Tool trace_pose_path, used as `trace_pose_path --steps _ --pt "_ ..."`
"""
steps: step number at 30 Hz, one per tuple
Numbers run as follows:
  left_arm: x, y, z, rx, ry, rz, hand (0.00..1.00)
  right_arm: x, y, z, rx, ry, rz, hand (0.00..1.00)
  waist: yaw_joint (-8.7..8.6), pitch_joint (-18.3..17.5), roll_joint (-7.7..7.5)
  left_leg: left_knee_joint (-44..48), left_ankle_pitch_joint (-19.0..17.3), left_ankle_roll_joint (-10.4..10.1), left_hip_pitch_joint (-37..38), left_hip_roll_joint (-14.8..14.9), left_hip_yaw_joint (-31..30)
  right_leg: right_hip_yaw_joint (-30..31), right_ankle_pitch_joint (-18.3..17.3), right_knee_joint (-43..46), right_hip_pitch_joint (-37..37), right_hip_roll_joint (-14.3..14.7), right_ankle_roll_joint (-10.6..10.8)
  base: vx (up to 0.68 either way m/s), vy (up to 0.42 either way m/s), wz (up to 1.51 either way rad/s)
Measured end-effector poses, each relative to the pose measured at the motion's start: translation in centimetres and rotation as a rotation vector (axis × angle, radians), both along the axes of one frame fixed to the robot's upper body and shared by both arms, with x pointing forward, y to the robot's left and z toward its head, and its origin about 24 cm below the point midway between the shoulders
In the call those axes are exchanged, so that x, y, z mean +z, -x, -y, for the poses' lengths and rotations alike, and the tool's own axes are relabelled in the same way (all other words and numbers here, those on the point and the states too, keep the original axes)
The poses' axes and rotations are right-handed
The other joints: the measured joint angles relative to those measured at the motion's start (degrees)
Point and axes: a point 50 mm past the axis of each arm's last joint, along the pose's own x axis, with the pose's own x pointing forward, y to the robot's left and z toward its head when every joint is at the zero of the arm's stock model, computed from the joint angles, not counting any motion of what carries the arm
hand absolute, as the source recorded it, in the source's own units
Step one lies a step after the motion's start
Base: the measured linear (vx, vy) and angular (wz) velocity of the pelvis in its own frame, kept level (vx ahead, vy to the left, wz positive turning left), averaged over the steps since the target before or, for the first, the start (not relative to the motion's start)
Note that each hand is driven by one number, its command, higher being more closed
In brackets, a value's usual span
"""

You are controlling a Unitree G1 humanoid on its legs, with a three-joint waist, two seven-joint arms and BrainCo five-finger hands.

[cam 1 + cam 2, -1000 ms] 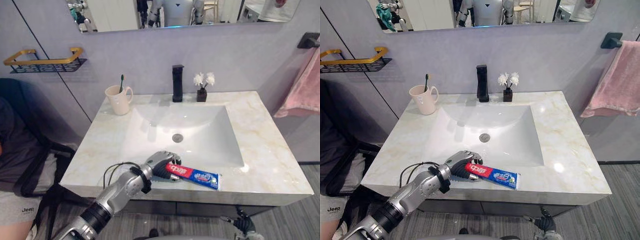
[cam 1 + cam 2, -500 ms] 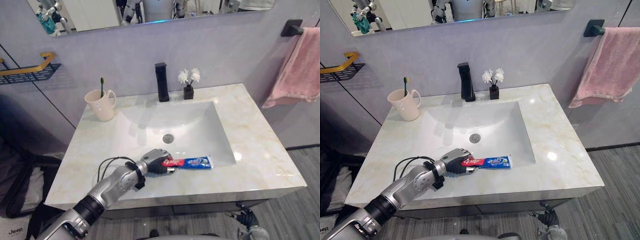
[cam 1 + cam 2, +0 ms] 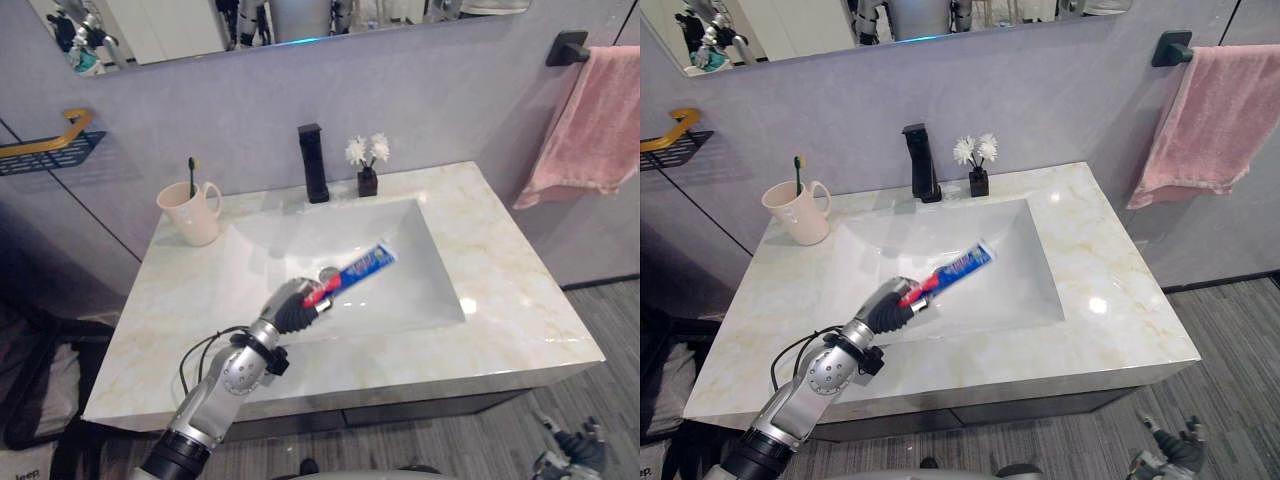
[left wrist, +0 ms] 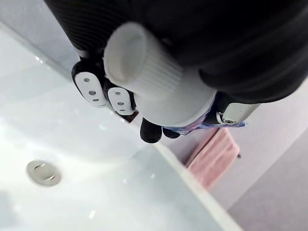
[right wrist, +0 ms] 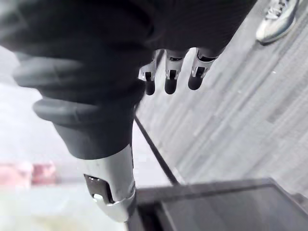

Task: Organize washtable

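Note:
My left hand [image 3: 292,307] is shut on the cap end of a red and blue toothpaste tube [image 3: 362,270]. The tube is off the counter and slants up over the white sink basin [image 3: 410,290]. In the left wrist view the tube's white ribbed cap [image 4: 142,58] points at the camera, with my dark-tipped fingers [image 4: 100,90] curled round the tube behind it. A beige cup [image 3: 190,213] with a green toothbrush [image 3: 191,170] stands at the counter's back left. My right hand [image 5: 166,72] hangs over the grey floor beside the cabinet, fingers relaxed and holding nothing.
A black faucet [image 3: 313,163] and a small black vase of white flowers [image 3: 367,166] stand behind the basin. The marble counter [image 3: 510,270] runs wide on the right. A pink towel [image 3: 590,120] hangs at the right wall, and a gold-edged shelf [image 3: 45,152] at the left wall.
My left hand has lifted the toothpaste tube off the counter's front edge and tilted it up over the basin. The head camera has also shifted.

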Motion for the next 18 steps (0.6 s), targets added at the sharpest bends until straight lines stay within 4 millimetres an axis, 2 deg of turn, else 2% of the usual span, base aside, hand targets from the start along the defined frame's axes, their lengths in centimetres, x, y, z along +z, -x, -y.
trace_pose_path --steps 1,2,3,5,6,7,8,9,11,13,14,15,16,18 --pt "0.5 0.0 -0.2 0.021 0.031 0.017 1.00 1.1 -0.2 0.4 -0.011 0.042 0.035 0.00 -0.02 -0.1 -0.17 0.0 -0.1 0.1 0.0 0.0 0.2 0.2 0.0 0.0 -0.1 0.0 0.0 0.00 -0.025 -0.16" --pt "1.2 0.1 -0.8 0.067 0.084 0.048 1.00 3.6 -0.9 1.1 -0.023 0.134 0.097 0.00 -0.03 -0.2 -0.46 0.1 -0.3 0.1 0.0 0.1 0.8 0.8 0.0 0.2 -0.4 0.3 0.0 -0.01 -0.020 -0.17" --pt "1.5 0.2 -1.1 0.086 0.103 0.060 1.00 5.2 -1.3 1.4 -0.024 0.188 0.142 0.00 -0.04 -0.3 -0.58 0.1 -0.3 0.1 0.0 0.2 1.1 1.0 0.0 0.2 -0.5 0.3 0.0 -0.01 -0.020 -0.21" --pt "2.0 0.5 -2.0 0.137 0.135 0.083 1.00 10.3 -2.6 1.8 0.013 0.380 0.254 0.00 0.12 -0.5 -0.94 0.6 -0.9 0.2 0.1 0.4 2.1 2.0 0.0 0.6 -0.8 0.4 0.0 -0.02 -0.008 -0.20" --pt "2.0 0.6 -2.3 0.150 0.145 0.082 1.00 11.7 -3.1 1.8 0.031 0.433 0.284 0.00 0.09 -0.6 -1.09 1.0 -1.1 0.1 0.1 0.5 2.4 2.2 0.0 0.7 -0.8 0.5 0.0 -0.03 -0.005 -0.22" --pt "1.9 0.6 -2.7 0.167 0.148 0.081 1.00 14.0 -3.9 1.7 0.061 0.518 0.339 0.00 0.16 -0.8 -1.36 1.3 -1.4 0.1 0.1 0.6 2.9 2.8 0.0 0.9 -1.0 0.5 0.0 -0.03 -0.004 -0.17" --pt "1.9 0.6 -2.9 0.174 0.147 0.081 1.00 15.3 -4.3 1.6 0.076 0.562 0.376 0.00 0.22 -0.9 -1.41 1.5 -1.5 0.1 0.1 0.7 3.1 3.0 0.0 1.0 -1.1 0.6 0.0 -0.04 -0.004 -0.25" --pt "2.0 0.6 -3.1 0.184 0.149 0.084 1.00 18.2 -5.6 1.2 0.125 0.665 0.475 0.00 0.43 -1.1 -1.83 2.0 -1.8 0.1 -0.2 0.8 3.5 3.7 0.1 1.3 -1.5 0.6 0.1 -0.06 -0.005 -0.20" --pt "2.1 0.6 -3.1 0.185 0.153 0.086 1.00 20.9 -7.3 0.2 0.199 0.744 0.585 0.00 0.50 -1.2 -2.14 2.1 -1.8 0.1 -0.4 0.9 3.8 4.0 0.3 1.3 -2.0 0.6 0.3 -0.06 -0.005 -0.18" --pt "2.2 0.6 -2.9 0.181 0.204 0.081 1.00 25.1 -10.8 -2.7 0.401 0.821 0.817 0.00 0.91 -1.3 -2.06 2.1 -1.8 0.1 -0.5 0.9 4.9 5.2 0.7 1.4 -2.7 0.7 0.5 -0.05 0.003 -0.24" --pt "2.3 0.6 -2.8 0.177 0.212 0.085 1.00 26.0 -11.9 -3.8 0.474 0.819 0.879 0.00 0.98 -1.4 -2.05 2.1 -1.8 0.1 -0.6 0.9 5.0 5.4 0.8 1.4 -2.8 0.7 0.6 -0.03 0.009 -0.15" --pt "2.7 0.7 -2.5 0.157 0.230 0.095 1.00 27.3 -13.8 -6.2 0.622 0.787 0.990 0.00 1.37 -1.4 -2.04 2.2 -1.8 0.1 -0.7 0.9 5.1 5.4 1.0 1.3 -2.9 0.7 0.7 -0.04 0.006 -0.02" --pt "3.0 0.8 -2.0 0.133 0.257 0.102 1.00 28.2 -15.4 -8.6 0.762 0.731 1.082 0.00 1.88 -1.4 -2.03 2.3 -1.8 0.1 -0.8 0.8 5.0 5.3 1.1 1.3 -2.9 0.7 0.7 -0.04 -0.003 0.03" --pt "3.5 0.5 -1.1 0.087 0.282 0.116 1.00 28.6 -17.6 -12.4 0.970 0.619 1.168 0.00 3.29 -1.5 -1.87 2.4 -1.7 0.1 -0.9 0.8 4.8 5.1 1.1 1.3 -2.9 0.7 0.7 -0.03 -0.009 0.07"
